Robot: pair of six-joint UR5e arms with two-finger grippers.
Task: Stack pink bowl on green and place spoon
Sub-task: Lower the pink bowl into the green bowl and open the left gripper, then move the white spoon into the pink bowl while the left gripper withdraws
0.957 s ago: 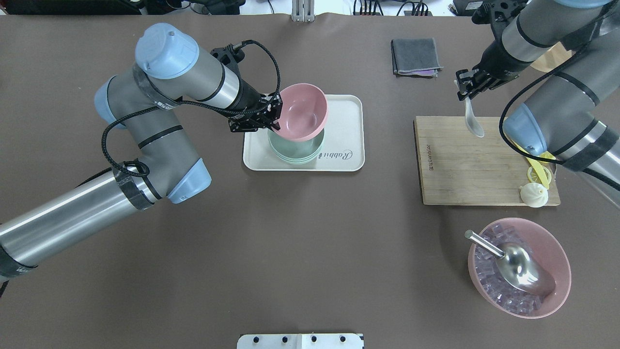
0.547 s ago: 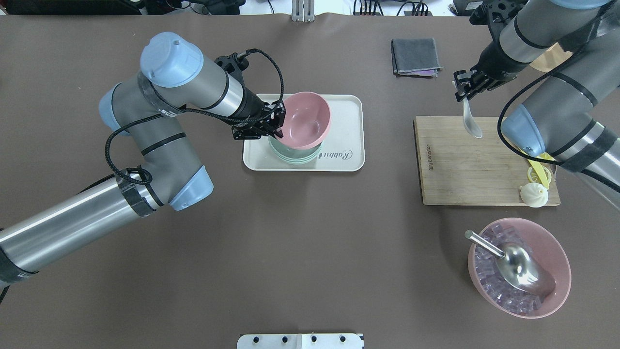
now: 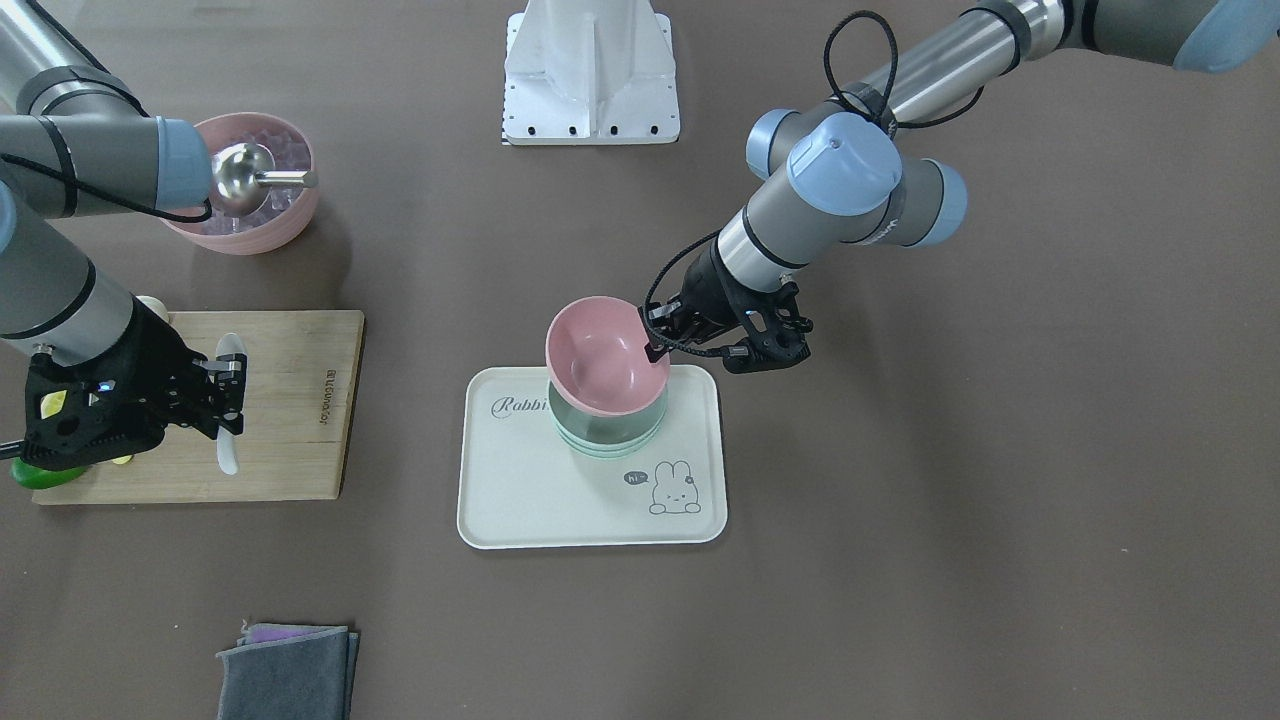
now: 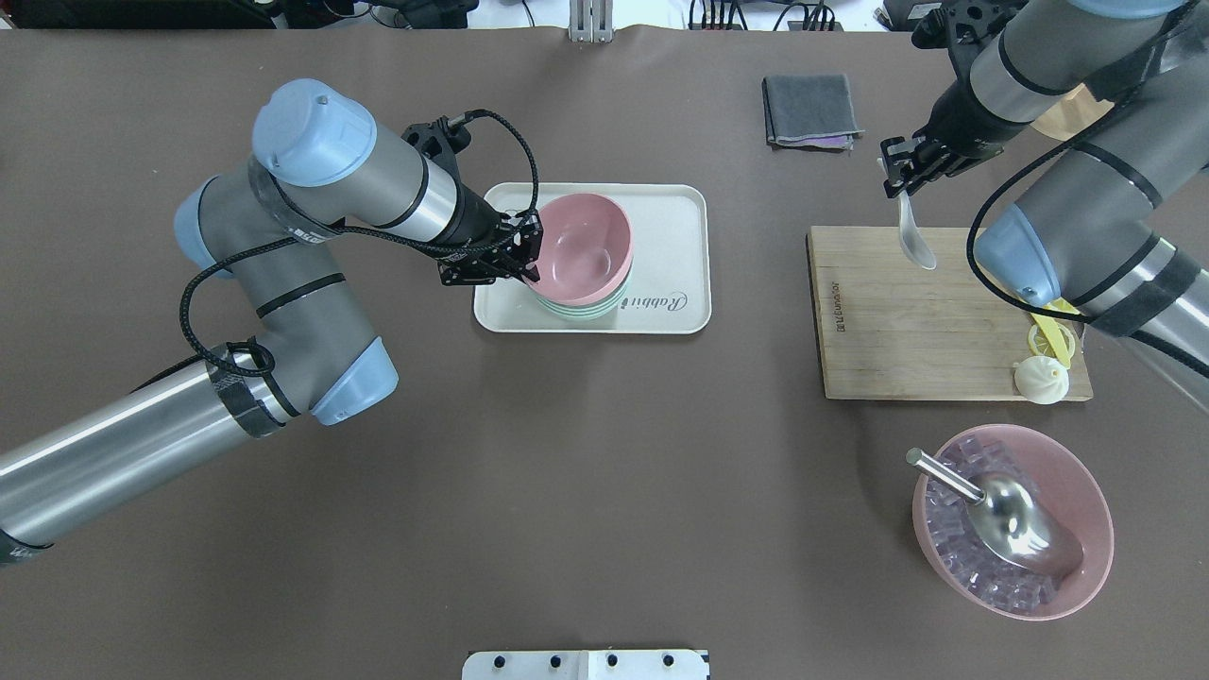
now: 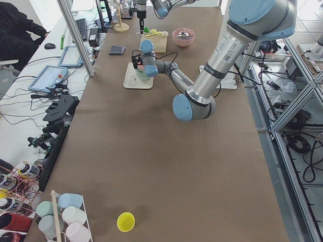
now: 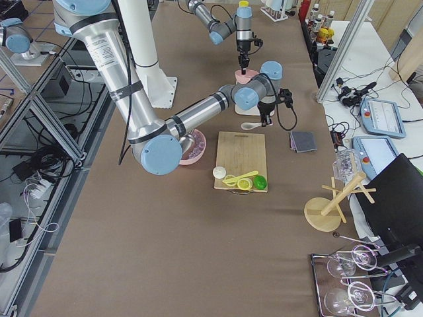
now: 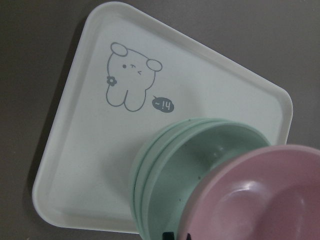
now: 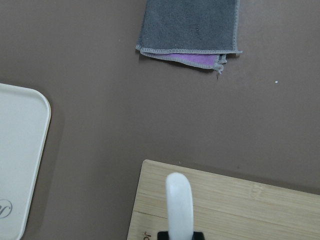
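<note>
The small pink bowl [image 4: 578, 247] is tilted just over the stack of mint-green bowls [image 4: 578, 308] on the cream tray [image 4: 675, 212]. I cannot tell if it touches the stack. My left gripper [image 4: 530, 249] is shut on the pink bowl's rim. The left wrist view shows the pink bowl [image 7: 260, 200] overlapping the green bowls [image 7: 190, 165]. My right gripper [image 4: 897, 179] is shut on the handle of the white spoon [image 4: 914, 236], which hangs above the far edge of the wooden board [image 4: 907, 321]. The spoon also shows in the right wrist view [image 8: 179, 205].
A grey folded cloth [image 4: 810, 111] lies behind the board. On the board's right end are a white bun [image 4: 1041, 381] and a yellow plastic knife [image 4: 1048, 331]. A larger pink bowl [image 4: 1091, 529] with ice and a metal scoop [image 4: 1011, 515] stands at the front right.
My left gripper has brought the pink bowl down and toward the robot, closer onto the green stack. My right gripper with the spoon has shifted slightly left.
</note>
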